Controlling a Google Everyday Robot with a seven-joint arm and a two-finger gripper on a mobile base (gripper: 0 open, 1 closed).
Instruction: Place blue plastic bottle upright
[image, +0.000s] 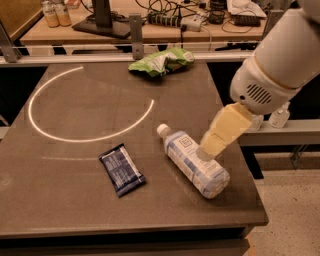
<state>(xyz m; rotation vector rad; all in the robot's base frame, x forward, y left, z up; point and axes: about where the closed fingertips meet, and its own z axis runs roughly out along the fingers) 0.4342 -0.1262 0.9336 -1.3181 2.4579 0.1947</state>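
Observation:
The blue plastic bottle (189, 163) lies on its side on the dark table (75, 210), toward the right front. Its white cap points to the back left and its base to the front right. It is clear and ribbed, with a blue-and-white label. My gripper (206, 151) comes down from the white arm at the upper right. Its beige tip is over the right side of the bottle's middle, well above the label. It does not touch the bottle.
A flat dark blue snack packet (121, 169) lies left of the bottle. A green chip bag (161, 61) sits at the table's back edge. A white arc (60, 135) is marked on the tabletop. A small pump-top bottle (280, 115) stands on the rail at right, past the table's edge.

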